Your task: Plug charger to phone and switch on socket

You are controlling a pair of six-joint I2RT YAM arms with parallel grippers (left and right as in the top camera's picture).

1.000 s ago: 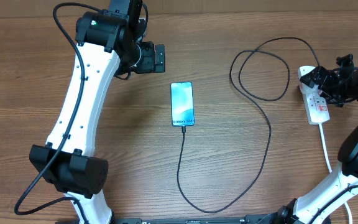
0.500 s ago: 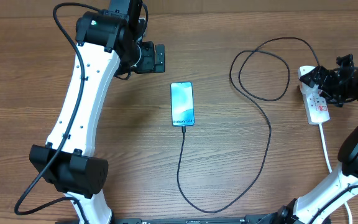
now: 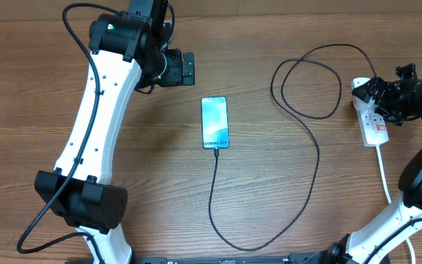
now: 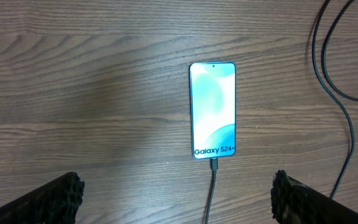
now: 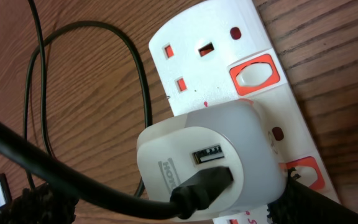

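Note:
The phone (image 3: pixel 215 122) lies screen up at mid table, lit cyan, and also shows in the left wrist view (image 4: pixel 213 109). The charger cable (image 3: pixel 318 158) has its tip in the phone's near end (image 4: pixel 214 167). It loops right and back to the socket (image 3: pixel 376 130). In the right wrist view its black plug (image 5: pixel 197 186) sits in a white adapter (image 5: pixel 241 143) on the socket (image 5: pixel 216 37). My left gripper (image 3: pixel 189 68) is open and empty beyond the phone (image 4: pixel 176 193). My right gripper (image 3: pixel 378 94) is open and straddles the adapter (image 5: pixel 166 208).
A red switch (image 5: pixel 252 74) sits beside an unused outlet. A second red switch (image 5: pixel 303 171) shows at my right finger's edge. The socket's thick white lead (image 3: pixel 383 172) runs toward the table's front. Cable loops (image 3: pixel 306 81) lie left of the socket.

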